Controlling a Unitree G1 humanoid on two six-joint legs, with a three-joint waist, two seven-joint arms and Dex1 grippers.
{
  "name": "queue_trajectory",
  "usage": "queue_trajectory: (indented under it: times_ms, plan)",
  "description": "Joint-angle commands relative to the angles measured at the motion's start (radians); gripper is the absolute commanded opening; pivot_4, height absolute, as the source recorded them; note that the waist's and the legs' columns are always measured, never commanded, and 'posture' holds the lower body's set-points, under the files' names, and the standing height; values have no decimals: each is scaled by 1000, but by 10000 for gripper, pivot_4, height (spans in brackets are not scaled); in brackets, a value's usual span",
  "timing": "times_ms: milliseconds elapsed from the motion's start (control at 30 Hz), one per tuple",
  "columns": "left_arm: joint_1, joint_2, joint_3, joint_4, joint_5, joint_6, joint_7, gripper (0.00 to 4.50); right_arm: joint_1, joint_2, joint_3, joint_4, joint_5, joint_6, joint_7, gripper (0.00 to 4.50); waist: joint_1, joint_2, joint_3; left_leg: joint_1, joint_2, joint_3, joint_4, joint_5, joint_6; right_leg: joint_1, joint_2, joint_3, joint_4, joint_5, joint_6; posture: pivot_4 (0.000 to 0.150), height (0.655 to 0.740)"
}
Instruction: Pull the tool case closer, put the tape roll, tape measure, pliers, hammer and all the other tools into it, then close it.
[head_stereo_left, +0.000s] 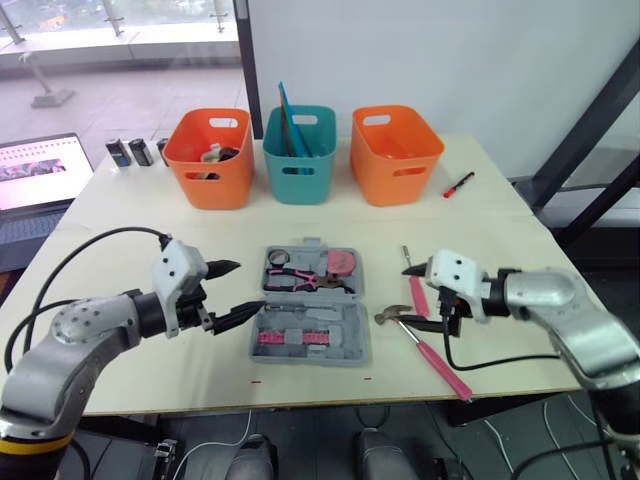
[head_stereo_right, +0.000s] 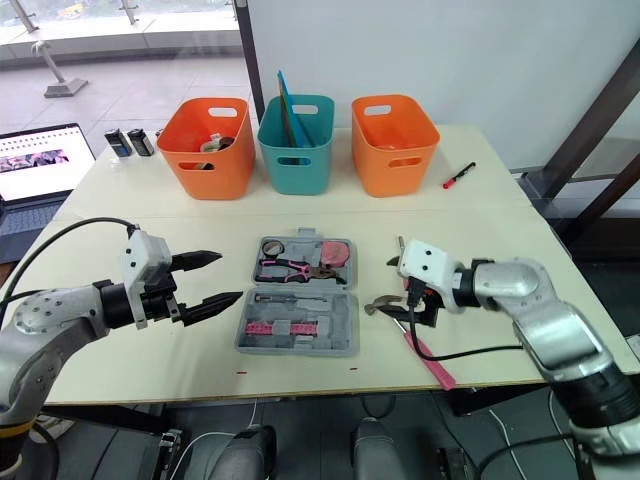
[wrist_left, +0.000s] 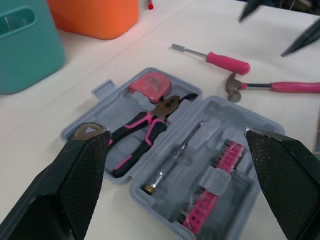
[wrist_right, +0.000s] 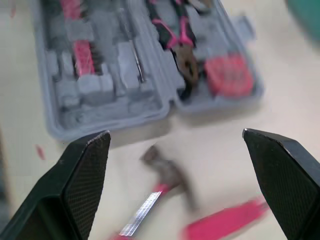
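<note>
Packing step: tool case (head_stereo_left: 310, 310) sat open mid-tabletop (head_stereo_left: 120, 215), pliers (head_stereo_left: 295, 279) and tape measure (head_stereo_left: 341, 264) already seated; my right hand (wrist_right: 175, 134) hung wide open above the hammer (wrist_left: 280, 86) beside it, left hand (head_stereo_left: 250, 286) open too, so I needed to drop, centre on the handle and close.

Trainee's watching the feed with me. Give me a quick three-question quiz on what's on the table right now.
1. True or false: the hammer already lies inside the tool case.
2. Which tool lies in the case next to the tape measure? A. pliers B. hammer C. saw
3. Fill in: the left end effector and the right end effector are both ___.

Key: 1 false, it lies on the table beside the case; 2 A; 3 open.
</note>
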Motion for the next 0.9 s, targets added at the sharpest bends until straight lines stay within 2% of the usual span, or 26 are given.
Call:
queue_trajectory:
  times_ms: [33, 67, 167, 267, 433, 567, 733, 900]
  plan:
    - [61, 23, 52, -80, -34, -8, -30, 45000, -183, -12, 161, 189, -143, -255, 240, 44518, -3, 0, 0, 0, 0, 0, 0, 0, 0, 0, 0, 0, 0, 0, 0, 1500, 7344]
    - [77, 27, 54, -90, -33, -10, -35, 45000, -237, 4, 200, 251, -199, -332, 249, 44518, -3, 0, 0, 0, 0, 0, 0, 0, 0, 0, 0, 0, 0, 0, 0, 1500, 7344]
    - [90, 21, 64, -105, -41, 3, -13, 45000, -394, 39, 321, 442, -369, -744, 267, 44518, -5, 0, 0, 0, 0, 1, 0, 0, 0, 0, 0, 0, 0, 0, 0, 1500, 7344]
    - [95, 16, 67, -111, -38, 4, 4, 45000, -482, 60, 394, 608, -509, -1068, 191, 44518, -2, 0, 0, 0, 0, 0, -1, 0, 0, 0, 0, 0, 0, 0, 0, 1500, 7344]
    - [147, 6, 96, -151, -46, 11, 44, 45000, -608, 149, 496, 818, -754, -1397, 10, 44518, -4, 0, 0, 0, 0, 0, -1, 0, 0, -1, 0, 0, 0, 0, 0, 1500, 7344]
    - [201, 4, 134, -184, -55, 17, 69, 45000, -698, 232, 560, 929, -878, -1493, -82, 44518, -21, 1, 0, 2, 0, 0, -2, 0, -1, 0, 0, 0, 2, 0, 0, 1500, 7344]
    - [266, -3, 170, -242, -60, 39, 103, 45000, -806, 334, 626, 1035, -959, -1566, -153, 44518, -28, 1, 0, 4, 0, 0, -4, 1, -1, 0, 0, 0, 3, 0, 0, 1500, 7344]
    - [299, -11, 198, -280, -79, 56, 135, 45000, -866, 378, 681, 1103, -1013, -1637, -211, 44518, -22, 1, 1, 6, 0, 0, -6, 1, -2, 1, 0, 0, 3, 0, -1, 1500, 7344]
